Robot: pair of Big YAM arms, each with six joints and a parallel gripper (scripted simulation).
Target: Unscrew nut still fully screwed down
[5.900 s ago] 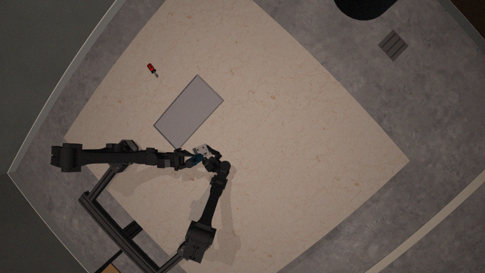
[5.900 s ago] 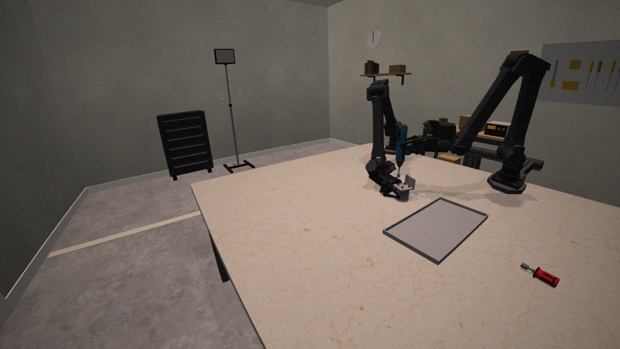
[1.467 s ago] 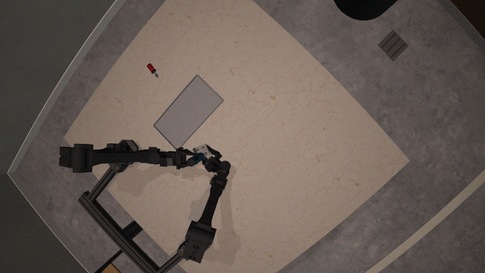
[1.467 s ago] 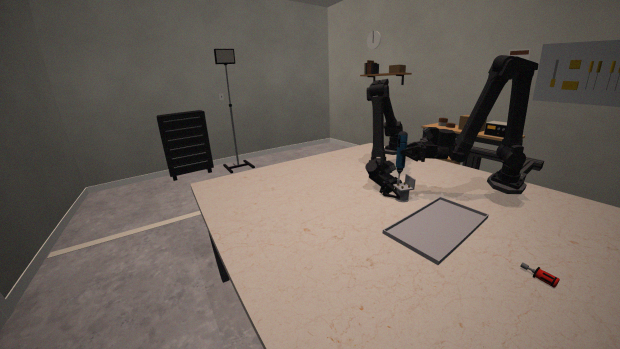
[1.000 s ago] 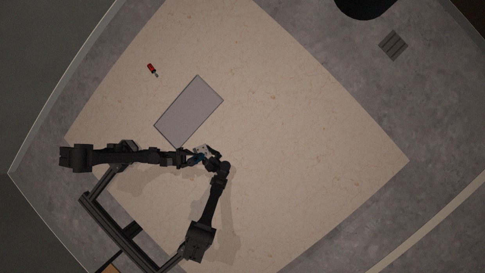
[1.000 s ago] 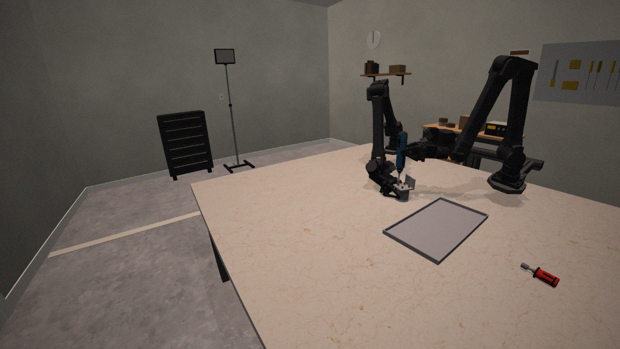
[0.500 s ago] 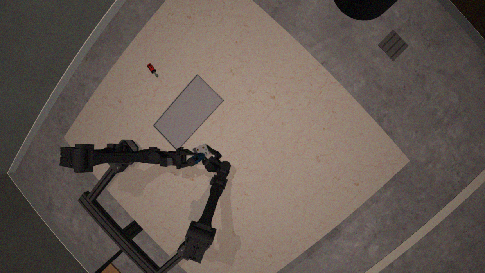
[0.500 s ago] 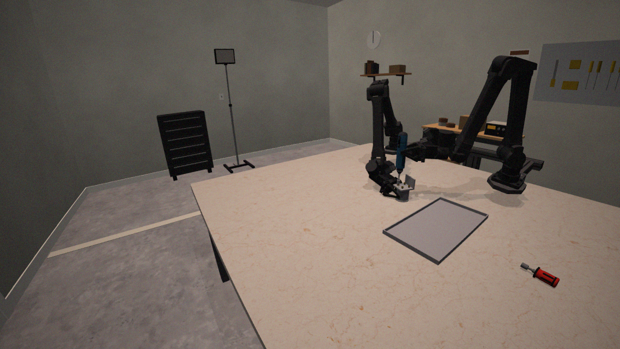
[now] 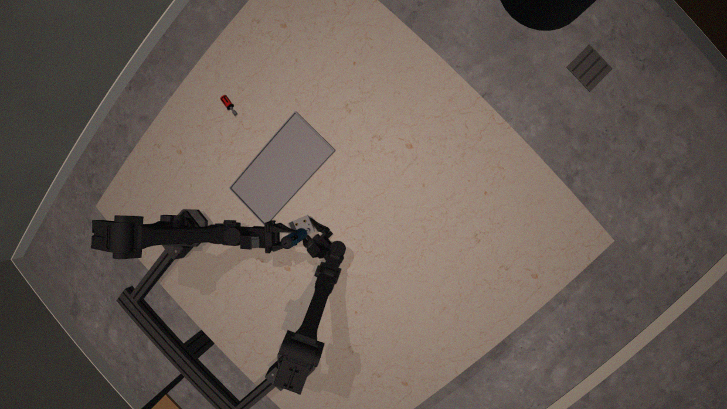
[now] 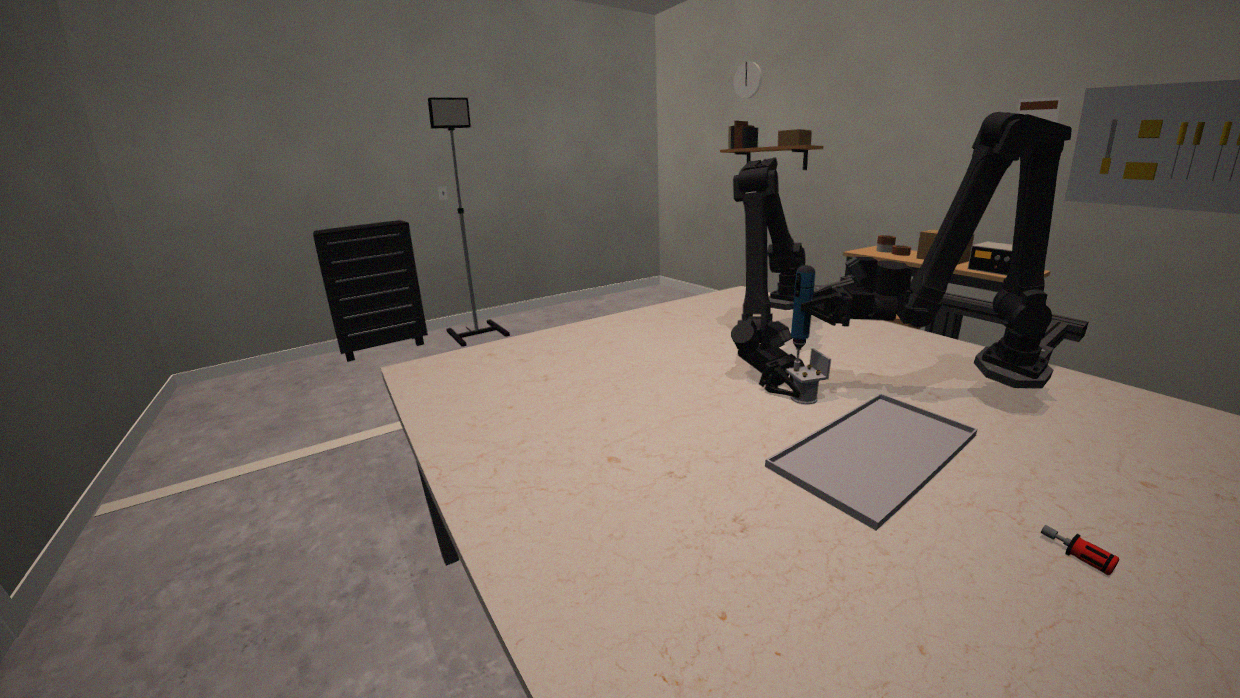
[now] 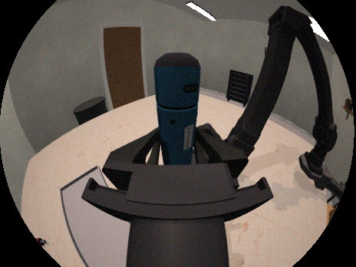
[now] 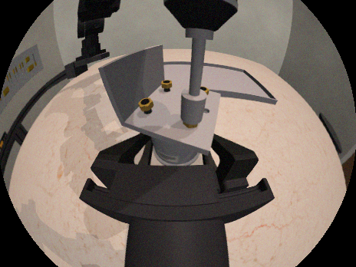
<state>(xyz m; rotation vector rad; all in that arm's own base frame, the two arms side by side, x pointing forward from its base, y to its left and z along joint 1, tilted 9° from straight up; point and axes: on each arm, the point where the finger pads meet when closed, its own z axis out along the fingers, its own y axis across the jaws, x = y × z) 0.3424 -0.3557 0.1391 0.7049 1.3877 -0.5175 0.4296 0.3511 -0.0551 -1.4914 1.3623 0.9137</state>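
The joint module [image 12: 174, 151] [image 10: 806, 391] stands upright on the table, with the grey bracket [image 12: 161, 120] [image 9: 301, 222] on top. My right gripper [image 12: 176, 131] [image 10: 785, 379] is shut on the module's round body. My left gripper [image 11: 176, 131] [image 9: 284, 238] is shut on the dark blue nut driver [image 11: 176, 111] [image 10: 803, 301] [image 9: 299, 234] and holds it upright. The driver's socket [image 12: 193, 107] sits over the near right nut [image 12: 189, 125]. Three other brass nuts [image 12: 146, 104] [image 12: 166, 84] [image 12: 205, 90] show on the bracket.
A flat grey tray [image 9: 282, 168] [image 10: 872, 455] [image 12: 245, 86] [image 11: 82, 215] lies just beyond the module. A red screwdriver [image 9: 227, 103] [image 10: 1089, 550] lies far off on the table. The two arms meet closely over the module.
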